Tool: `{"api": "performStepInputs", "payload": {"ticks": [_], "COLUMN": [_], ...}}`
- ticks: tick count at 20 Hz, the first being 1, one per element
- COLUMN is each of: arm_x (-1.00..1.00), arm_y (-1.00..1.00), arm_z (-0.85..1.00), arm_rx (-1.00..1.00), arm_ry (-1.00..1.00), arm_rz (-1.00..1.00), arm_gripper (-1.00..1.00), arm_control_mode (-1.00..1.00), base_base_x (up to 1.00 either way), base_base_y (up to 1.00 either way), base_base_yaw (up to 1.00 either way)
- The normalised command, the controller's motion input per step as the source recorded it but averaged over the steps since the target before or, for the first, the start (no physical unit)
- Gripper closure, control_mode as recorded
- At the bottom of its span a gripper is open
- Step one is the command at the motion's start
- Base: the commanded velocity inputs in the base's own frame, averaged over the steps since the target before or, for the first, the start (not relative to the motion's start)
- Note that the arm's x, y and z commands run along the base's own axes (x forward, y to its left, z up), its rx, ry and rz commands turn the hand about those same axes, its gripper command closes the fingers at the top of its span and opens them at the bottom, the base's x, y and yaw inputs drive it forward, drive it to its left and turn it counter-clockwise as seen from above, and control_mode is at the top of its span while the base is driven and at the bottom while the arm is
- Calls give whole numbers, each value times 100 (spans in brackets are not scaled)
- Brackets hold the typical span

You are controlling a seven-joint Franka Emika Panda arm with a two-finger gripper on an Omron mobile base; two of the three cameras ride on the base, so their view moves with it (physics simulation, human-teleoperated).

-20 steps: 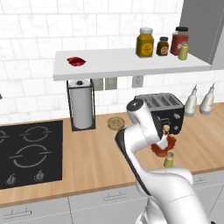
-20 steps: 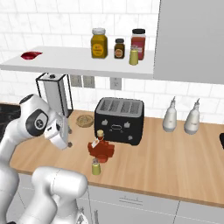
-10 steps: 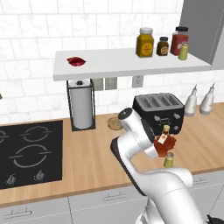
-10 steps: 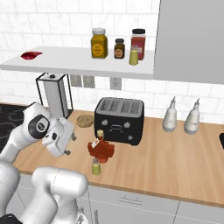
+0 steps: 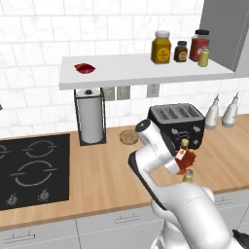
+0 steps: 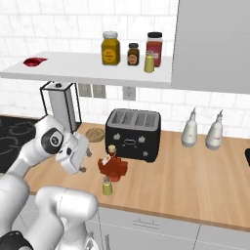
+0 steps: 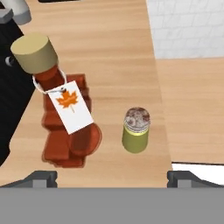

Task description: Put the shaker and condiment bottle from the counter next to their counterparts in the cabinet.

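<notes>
Since a second ago your arm has swung down toward the counter's front edge, and the gripper, fingers spread fully and empty, points toward the tiny yellow-green cylindrical shaker with its pale cap, standing upright just beside the red-brown glassy maple-leaf bottle. Expect the shaker to be light, rigid and easily tipped; take it across the body below the cap.
</notes>
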Motion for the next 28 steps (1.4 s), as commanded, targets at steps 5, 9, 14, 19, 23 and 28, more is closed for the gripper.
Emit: {"api": "performStepInputs", "payload": {"ticks": [5, 9, 14, 19, 23, 28], "arm_x": [29, 29, 13, 4, 4, 6], "arm_y": [2, -2, -3, -7, -21, -18], "arm_z": [-3, -5, -8, -7, -14, -12], "arm_rx": [-2, 0, 0, 0, 0, 0], "arm_ry": [0, 0, 0, 0, 0, 0], "arm_rz": [1, 0, 0, 0, 0, 0], "arm_gripper": [-100, -100, -100, -100, -100, -100], "arm_control_mode": [-100, -100, -100, -100, -100, -100], "base_base_x": [0, 0, 0, 0, 0, 0], "base_base_y": [0, 0, 0, 0, 0, 0], "base_base_yaw": [0, 0, 0, 0, 0, 0]}}
